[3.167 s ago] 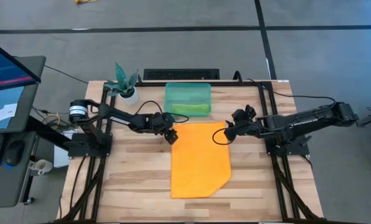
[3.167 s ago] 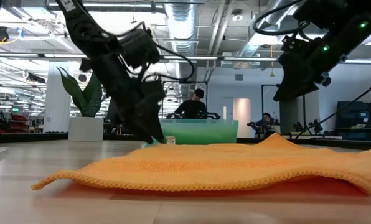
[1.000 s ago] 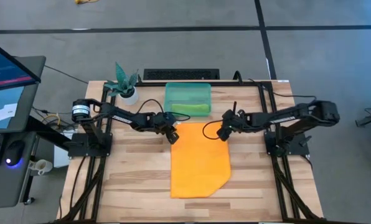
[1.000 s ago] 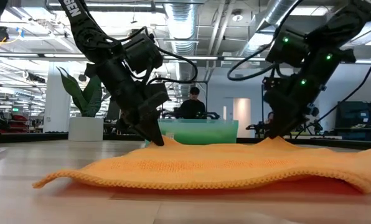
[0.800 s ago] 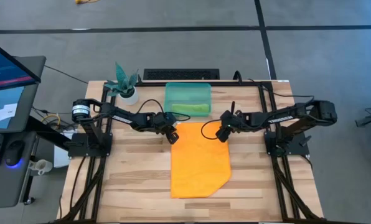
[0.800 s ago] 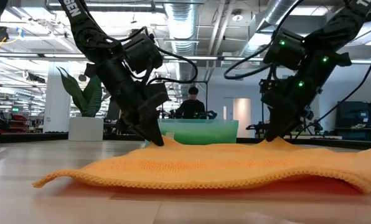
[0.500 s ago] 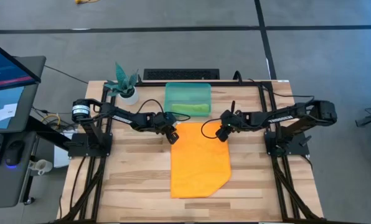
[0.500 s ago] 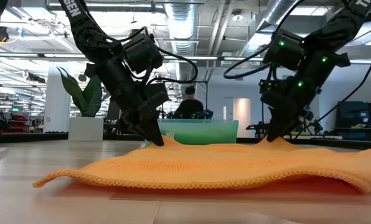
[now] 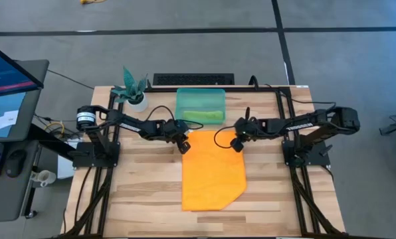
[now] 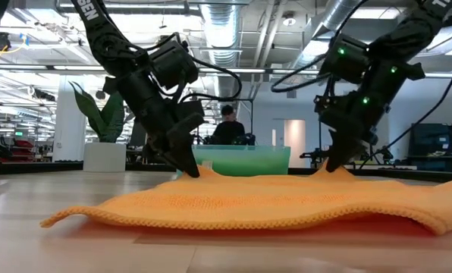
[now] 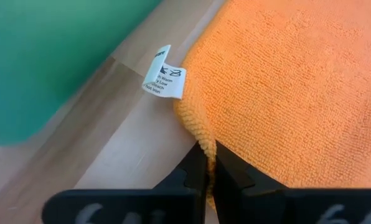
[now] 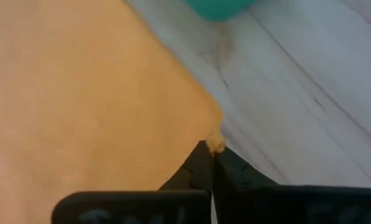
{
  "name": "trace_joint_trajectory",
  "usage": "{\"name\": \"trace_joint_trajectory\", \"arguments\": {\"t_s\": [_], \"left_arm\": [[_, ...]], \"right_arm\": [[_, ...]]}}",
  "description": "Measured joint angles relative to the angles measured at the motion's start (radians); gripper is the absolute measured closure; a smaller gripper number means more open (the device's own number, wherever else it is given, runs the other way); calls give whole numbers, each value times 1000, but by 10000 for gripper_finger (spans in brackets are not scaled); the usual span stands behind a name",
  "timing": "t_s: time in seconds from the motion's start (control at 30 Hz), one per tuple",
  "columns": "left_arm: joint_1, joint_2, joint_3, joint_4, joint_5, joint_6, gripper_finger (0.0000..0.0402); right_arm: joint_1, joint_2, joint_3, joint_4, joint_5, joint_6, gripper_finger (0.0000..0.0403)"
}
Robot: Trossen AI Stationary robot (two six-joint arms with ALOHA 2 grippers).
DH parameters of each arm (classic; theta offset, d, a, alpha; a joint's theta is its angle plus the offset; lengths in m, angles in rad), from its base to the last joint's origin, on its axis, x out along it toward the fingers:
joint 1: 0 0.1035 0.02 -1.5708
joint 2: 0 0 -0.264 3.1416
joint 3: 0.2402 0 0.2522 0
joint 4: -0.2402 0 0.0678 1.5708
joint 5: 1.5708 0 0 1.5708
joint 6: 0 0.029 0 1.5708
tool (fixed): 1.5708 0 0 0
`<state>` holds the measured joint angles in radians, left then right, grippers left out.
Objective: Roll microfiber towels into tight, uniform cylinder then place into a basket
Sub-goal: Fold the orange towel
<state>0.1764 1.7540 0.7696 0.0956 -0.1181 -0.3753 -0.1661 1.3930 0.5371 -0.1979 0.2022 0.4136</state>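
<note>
two tools are pinched shut on one orange towel (image 9: 213,171): the left tool (image 9: 183,148) and the right tool (image 9: 237,145) each grip a far corner. it is spread on the surface (image 9: 138,192) just before one basket (image 9: 200,104), where one green towel (image 9: 202,116) is held.

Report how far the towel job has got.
Done: a green towel already lies in the basket. In hand: the left hand and right hand are each shut on a far corner of the orange towel, which lies flat and unrolled on the table. Left: roll it, put it in the basket.
</note>
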Motion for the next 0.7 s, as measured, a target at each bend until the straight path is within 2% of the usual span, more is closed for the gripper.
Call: {"name": "trace_joint_trajectory", "arguments": {"t_s": [0.13, 0.3, 0.7], "left_arm": [[0, -8, 7, -10, -1, 16, 400], [-10, -12, 53, -113, -12, 16, 400], [-142, -12, 233, -461, -279, 16, 400]], "right_arm": [[48, 0, 52, -38, 1, -26, 397], [131, 0, 135, -111, 8, -31, 392], [392, 0, 352, -394, 236, 27, 394]]}}
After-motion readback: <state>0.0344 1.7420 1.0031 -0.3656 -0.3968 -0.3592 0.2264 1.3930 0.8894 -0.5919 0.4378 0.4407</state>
